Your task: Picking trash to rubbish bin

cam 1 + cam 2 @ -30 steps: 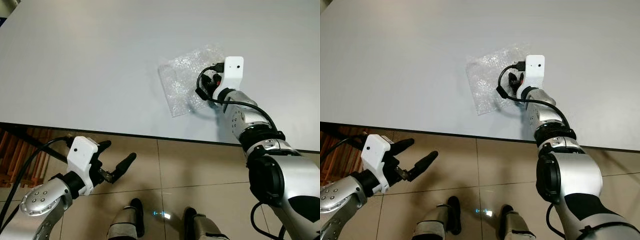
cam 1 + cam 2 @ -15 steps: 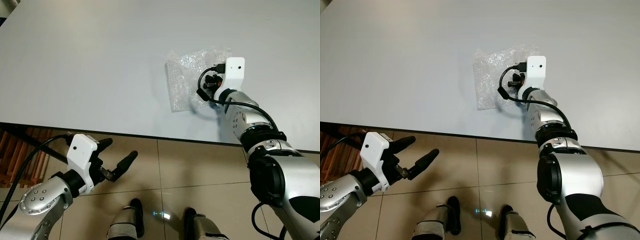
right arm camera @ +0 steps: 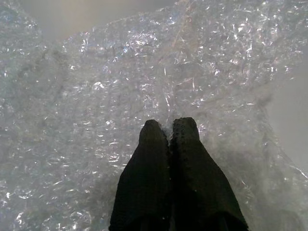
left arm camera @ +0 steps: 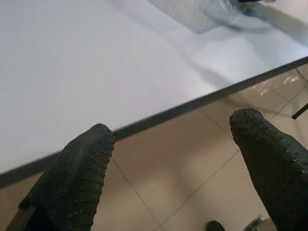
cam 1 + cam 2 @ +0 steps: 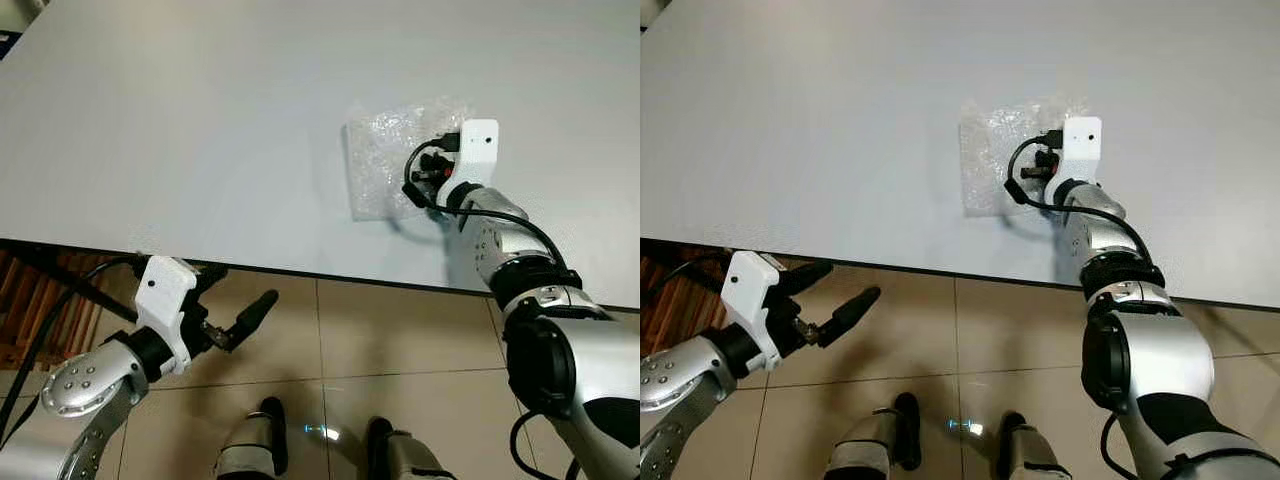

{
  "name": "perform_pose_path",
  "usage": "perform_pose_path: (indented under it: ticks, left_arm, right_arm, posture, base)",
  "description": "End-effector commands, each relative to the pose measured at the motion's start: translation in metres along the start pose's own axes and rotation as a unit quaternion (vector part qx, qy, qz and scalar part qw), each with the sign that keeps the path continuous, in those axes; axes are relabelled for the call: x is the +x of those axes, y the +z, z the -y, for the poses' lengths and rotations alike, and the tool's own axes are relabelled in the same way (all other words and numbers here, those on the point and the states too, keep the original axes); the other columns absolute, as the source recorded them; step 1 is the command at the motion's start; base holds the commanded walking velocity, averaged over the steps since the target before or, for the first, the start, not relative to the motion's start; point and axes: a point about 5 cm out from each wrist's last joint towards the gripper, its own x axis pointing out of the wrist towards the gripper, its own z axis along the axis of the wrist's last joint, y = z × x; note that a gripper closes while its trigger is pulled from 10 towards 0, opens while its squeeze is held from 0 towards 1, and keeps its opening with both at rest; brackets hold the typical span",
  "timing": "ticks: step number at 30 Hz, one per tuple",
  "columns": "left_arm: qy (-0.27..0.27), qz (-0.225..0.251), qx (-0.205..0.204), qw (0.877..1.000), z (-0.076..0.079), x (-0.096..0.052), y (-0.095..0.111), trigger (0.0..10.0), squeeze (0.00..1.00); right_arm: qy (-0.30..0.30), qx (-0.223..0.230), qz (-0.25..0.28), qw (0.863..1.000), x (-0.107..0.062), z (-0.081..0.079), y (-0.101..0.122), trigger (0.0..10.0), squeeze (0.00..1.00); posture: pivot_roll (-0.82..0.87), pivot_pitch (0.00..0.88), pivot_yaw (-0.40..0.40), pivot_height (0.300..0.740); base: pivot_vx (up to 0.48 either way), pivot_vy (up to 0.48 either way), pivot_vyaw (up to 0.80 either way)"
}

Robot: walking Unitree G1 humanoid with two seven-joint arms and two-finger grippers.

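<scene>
A clear sheet of bubble wrap (image 5: 383, 168) lies crumpled on the white table (image 5: 180, 120), right of its middle and not far from the near edge. My right gripper (image 5: 432, 168) rests on the wrap's right side. In the right wrist view its two black fingers (image 3: 154, 144) are pressed together, shut on a fold of the bubble wrap (image 3: 144, 72). My left gripper (image 5: 240, 288) hangs open just off the table's near edge, over the floor. The left wrist view has its fingers (image 4: 82, 163) spread wide, with nothing between them.
The table's dark near edge (image 5: 330, 277) runs across the view. Beige floor tiles (image 5: 390, 330) lie below it, with my feet (image 5: 268, 425) at the bottom. Wooden slats (image 5: 25, 305) stand under the table at the far left.
The bubble wrap has slid a little to the right with my right gripper. The left gripper has drifted slightly and stayed open.
</scene>
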Motion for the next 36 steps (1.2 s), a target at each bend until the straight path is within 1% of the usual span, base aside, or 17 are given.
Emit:
perform_pose_path:
  ticks: [1, 2, 5, 6, 8, 9, 10, 11, 13, 20, 25, 26, 27, 28, 30, 31, 36]
  left_arm:
    - [-0.002, -0.001, -0.008, 1.0, 0.002, 0.0, -0.001, 10.0, 0.0]
    - [-0.002, -0.001, -0.008, 1.0, 0.002, 0.0, -0.001, 10.0, 0.0]
    - [-0.003, 0.001, -0.01, 1.0, 0.002, 0.003, -0.002, 10.0, 0.0]
    - [-0.003, 0.001, -0.01, 1.0, 0.002, 0.003, -0.002, 10.0, 0.0]
    - [-0.005, 0.002, -0.011, 1.0, 0.002, 0.007, -0.002, 10.0, 0.0]
    - [-0.005, 0.002, -0.011, 1.0, 0.002, 0.007, -0.002, 10.0, 0.0]
    - [-0.007, 0.003, -0.011, 1.0, 0.002, 0.009, -0.002, 10.0, 0.0]
    - [-0.007, 0.003, -0.011, 1.0, 0.002, 0.009, -0.002, 10.0, 0.0]
    - [-0.008, 0.006, -0.01, 1.0, 0.001, 0.011, -0.002, 10.0, 0.0]
    - [-0.007, 0.016, -0.009, 1.0, 0.001, 0.016, 0.001, 10.0, 0.0]
    - [-0.008, 0.017, -0.01, 1.0, 0.002, 0.018, 0.0, 10.0, 0.0]
    - [-0.008, 0.018, -0.01, 1.0, 0.002, 0.019, 0.0, 10.0, 0.0]
    - [-0.008, 0.018, -0.01, 1.0, 0.002, 0.019, 0.0, 10.0, 0.0]
    - [-0.008, 0.019, -0.011, 1.0, 0.002, 0.021, 0.0, 10.0, 0.0]
    - [-0.009, 0.02, -0.011, 1.0, 0.002, 0.021, 0.0, 10.0, 0.0]
    - [-0.01, 0.022, -0.011, 1.0, 0.002, 0.024, 0.001, 10.0, 0.0]
    - [-0.016, 0.029, -0.011, 0.999, 0.003, 0.029, 0.003, 10.0, 0.0]
  right_arm:
    - [-0.002, 0.03, -0.095, 0.995, -0.011, 0.002, -0.056, 0.0, 0.0]
    - [-0.002, 0.03, -0.095, 0.995, -0.011, 0.002, -0.056, 0.0, 0.0]
    - [0.002, 0.03, -0.043, 0.999, -0.008, 0.003, -0.038, 0.0, 0.0]
    - [0.002, 0.03, -0.043, 0.999, -0.008, 0.003, -0.038, 0.0, 0.0]
    - [0.005, 0.026, -0.014, 1.0, -0.006, 0.003, -0.025, 0.0, 0.0]
    - [0.005, 0.026, -0.014, 1.0, -0.006, 0.003, -0.025, 0.0, 0.0]
    - [0.008, 0.017, 0.003, 1.0, -0.005, 0.003, -0.017, 0.0, 0.0]
    - [0.008, 0.017, 0.003, 1.0, -0.005, 0.003, -0.017, 0.0, 0.0]
    - [0.012, 0.003, 0.024, 1.0, -0.004, 0.002, -0.008, 0.0, 0.0]
    - [0.015, -0.031, 0.06, 0.998, -0.005, 0.003, 0.003, 0.0, 0.0]
    - [0.013, -0.038, 0.074, 0.996, -0.007, 0.006, 0.006, 0.0, 0.0]
    - [0.009, -0.049, 0.093, 0.994, -0.008, 0.008, 0.011, 0.0, 0.0]
    - [0.009, -0.049, 0.093, 0.994, -0.008, 0.008, 0.011, 0.0, 0.0]
    - [0.006, -0.059, 0.111, 0.992, -0.009, 0.011, 0.017, 0.0, 0.0]
    - [0.006, -0.062, 0.117, 0.991, -0.01, 0.012, 0.02, 0.0, 0.0]
    - [0.005, -0.074, 0.133, 0.988, -0.013, 0.014, 0.024, 0.0, 0.0]
    - [0.0, -0.095, 0.163, 0.982, -0.02, 0.02, 0.03, 0.0, 0.0]
  posture:
    - [0.26, 0.29, 0.028, 0.74]
    - [0.26, 0.29, 0.028, 0.74]
    - [0.25, 0.281, 0.029, 0.74]
    - [0.25, 0.281, 0.029, 0.74]
    - [0.24, 0.271, 0.031, 0.74]
    - [0.24, 0.271, 0.031, 0.74]
    - [0.23, 0.268, 0.031, 0.74]
    - [0.23, 0.268, 0.031, 0.74]
    - [0.23, 0.262, 0.03, 0.74]
    - [0.22, 0.249, 0.029, 0.74]
    - [0.21, 0.243, 0.027, 0.74]
    - [0.2, 0.238, 0.028, 0.74]
    - [0.2, 0.238, 0.028, 0.74]
    - [0.19, 0.234, 0.028, 0.74]
    - [0.19, 0.234, 0.028, 0.74]
    - [0.18, 0.23, 0.029, 0.74]
    - [0.15, 0.219, 0.033, 0.74]
  base:
    - [0.0, 0.0, 0.0]
    - [0.0, 0.0, 0.0]
    - [0.0, 0.0, 0.0]
    - [0.0, 0.0, 0.0]
    - [0.0, 0.0, 0.0]
    - [0.0, 0.0, 0.0]
    - [0.0, 0.0, 0.0]
    - [0.0, 0.0, 0.0]
    - [0.0, 0.0, 0.0]
    - [0.0, 0.0, 0.0]
    - [0.0, 0.0, 0.0]
    - [0.0, 0.0, 0.0]
    - [0.0, 0.0, 0.0]
    - [0.0, 0.0, 0.0]
    - [0.0, 0.0, 0.0]
    - [0.0, 0.0, 0.0]
    - [0.0, 0.0, 0.0]
